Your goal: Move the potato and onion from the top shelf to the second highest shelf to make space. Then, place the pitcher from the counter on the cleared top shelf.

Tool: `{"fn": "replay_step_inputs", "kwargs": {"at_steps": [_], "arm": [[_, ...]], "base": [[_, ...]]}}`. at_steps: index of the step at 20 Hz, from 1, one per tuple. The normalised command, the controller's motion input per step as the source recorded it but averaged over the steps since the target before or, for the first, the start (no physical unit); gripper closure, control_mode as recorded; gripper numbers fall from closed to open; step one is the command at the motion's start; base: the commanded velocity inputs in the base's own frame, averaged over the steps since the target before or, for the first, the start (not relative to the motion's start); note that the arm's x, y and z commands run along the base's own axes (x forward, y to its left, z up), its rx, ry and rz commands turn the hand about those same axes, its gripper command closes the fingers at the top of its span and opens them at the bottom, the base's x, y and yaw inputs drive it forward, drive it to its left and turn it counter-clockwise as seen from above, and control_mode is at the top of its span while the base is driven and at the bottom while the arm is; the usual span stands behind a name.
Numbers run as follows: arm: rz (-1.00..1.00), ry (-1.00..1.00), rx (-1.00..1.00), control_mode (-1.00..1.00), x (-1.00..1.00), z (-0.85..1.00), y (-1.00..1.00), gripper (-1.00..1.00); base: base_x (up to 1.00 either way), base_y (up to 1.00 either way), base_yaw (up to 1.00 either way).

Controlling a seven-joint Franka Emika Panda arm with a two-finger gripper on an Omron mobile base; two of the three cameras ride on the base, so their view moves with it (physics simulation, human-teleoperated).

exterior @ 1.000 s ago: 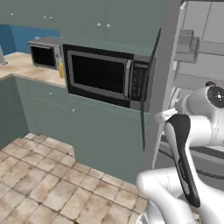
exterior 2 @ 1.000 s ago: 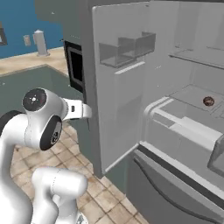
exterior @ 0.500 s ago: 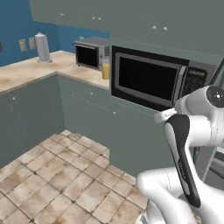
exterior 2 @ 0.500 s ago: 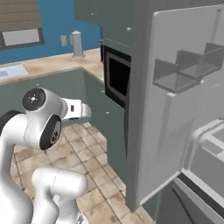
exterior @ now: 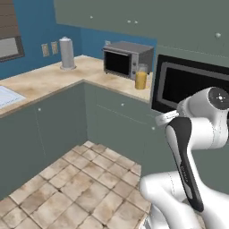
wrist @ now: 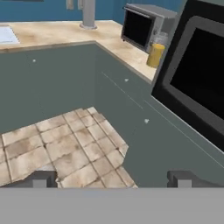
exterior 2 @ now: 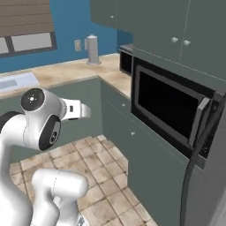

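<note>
One long counter [exterior: 53, 78] crossed the upper half of the left base view, beige and marbled, over grey-green cabinet fronts [exterior: 58, 129]. Next in size was the black built-in oven [wrist: 199, 83] at the right of the hand view, then the toaster oven [exterior: 126, 59] standing on the counter near the upper centre of the left base view. Just beside it, to its right in the frame, stood the pitcher [exterior: 141, 78], upright, with orange-yellow liquid inside. In the hand view I saw the pitcher [wrist: 156, 50] in the upper right, while the gripper [wrist: 109, 178] sat at the bottom centre, its two fingertips [wrist: 40, 178] spread wide apart and holding nothing. So the pitcher lay ahead of the gripper and to the right, well apart from it, with its long axis vertical. I judged that the coming move needed a long reach forward and rightward over the cabinets, to meet the pitcher from its side.
</note>
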Motion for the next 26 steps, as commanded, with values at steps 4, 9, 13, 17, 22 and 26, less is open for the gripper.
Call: {"fn": "replay_step_inputs", "kwargs": {"at_steps": [4,9,13,17,22,26], "arm": [[0.0,0.0,0.0,1.0,0.0,0.0,0.0,-1.0],[0.0,0.0,0.0,1.0,0.0,0.0,0.0,-1.0],[0.0,0.0,0.0,1.0,0.0,0.0,0.0,-1.0],[0.0,0.0,0.0,1.0,0.0,0.0,0.0,-1.0],[0.0,0.0,0.0,1.0,0.0,0.0,0.0,-1.0],[0.0,0.0,0.0,1.0,0.0,0.0,0.0,-1.0]], "base": [[0.63,0.64,-0.08],[0.56,0.6,-0.23],[0.56,0.5,-0.32],[0.59,0.34,-0.35],[0.56,0.23,-0.37],[0.59,0.16,-0.38]]}}
